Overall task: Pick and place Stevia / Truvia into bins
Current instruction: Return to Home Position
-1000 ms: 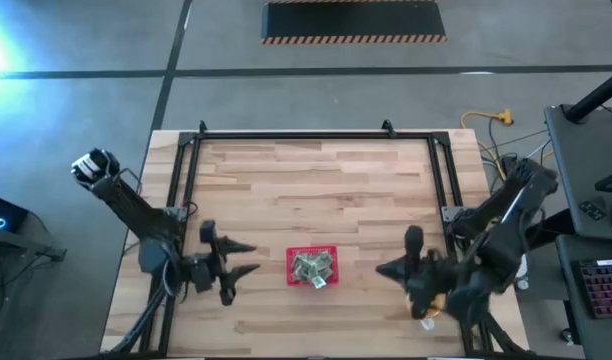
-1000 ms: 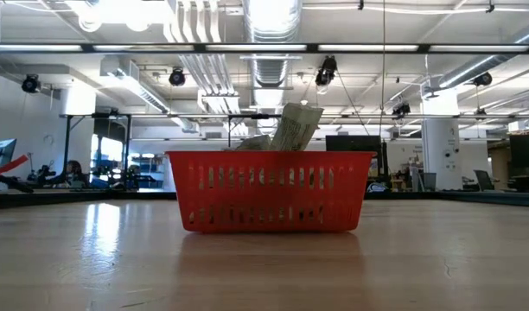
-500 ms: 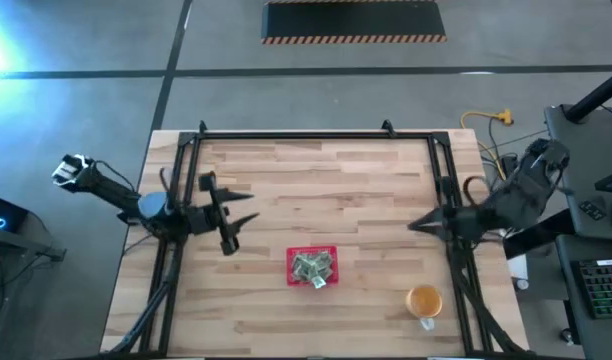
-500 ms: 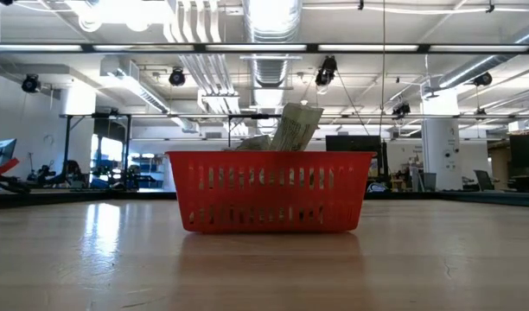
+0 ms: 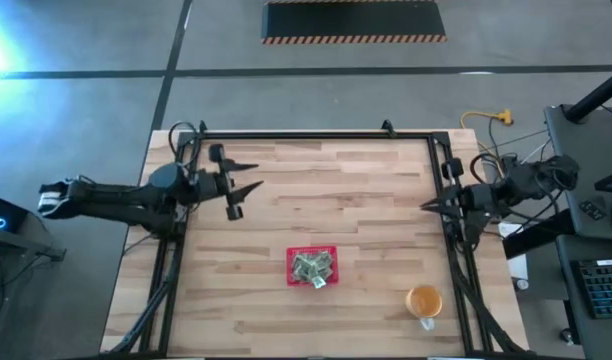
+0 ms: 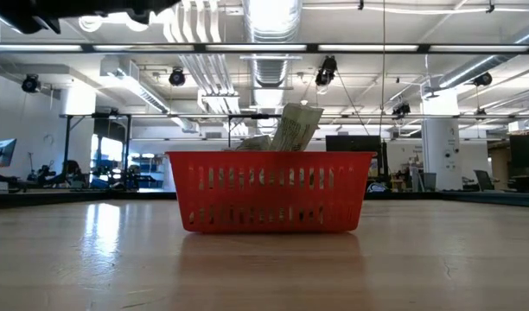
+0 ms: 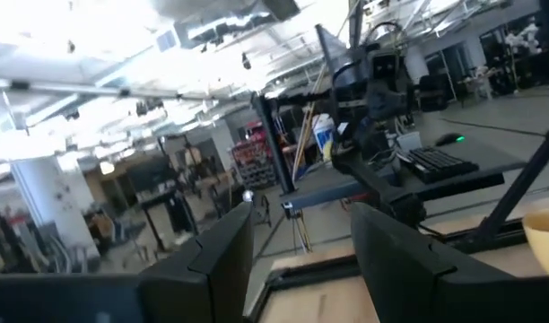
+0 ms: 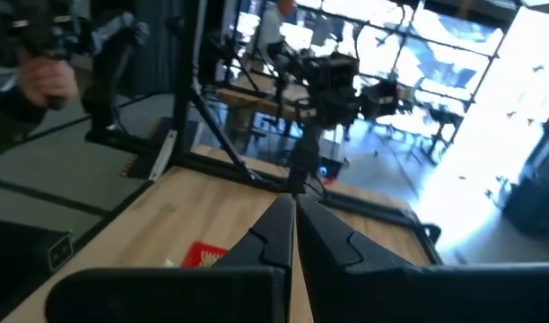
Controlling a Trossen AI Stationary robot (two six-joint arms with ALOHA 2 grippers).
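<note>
The red bin [image 5: 312, 266] stands on the wooden table's near middle, with pale green and white Stevia sachets [image 5: 312, 265] heaped inside. In the low view the bin [image 6: 270, 192] shows its slotted wall, and some sachets [image 6: 296, 127] stick up above the rim. My left gripper [image 5: 256, 176] hangs open above the table's far left part, pointing right, with nothing between its fingers [image 7: 222, 256]. My right gripper [image 5: 424, 207] is shut and holds nothing at the table's right edge, pointing left. Its wrist view shows the bin [image 8: 203, 256] below the fingertips [image 8: 292, 202].
A translucent orange cup [image 5: 423, 300] stands near the table's front right corner. A black frame [image 5: 316, 135] runs along the far, left and right sides. Bare wood lies between the grippers and the bin. A person's hand [image 8: 41, 81] shows beyond the table.
My left gripper has swung from beside the bin's left toward the far edge, staying open. My right gripper has drawn back from over the orange cup toward the right and far edges, staying shut; the cup now shows. The bin and sachets have kept still.
</note>
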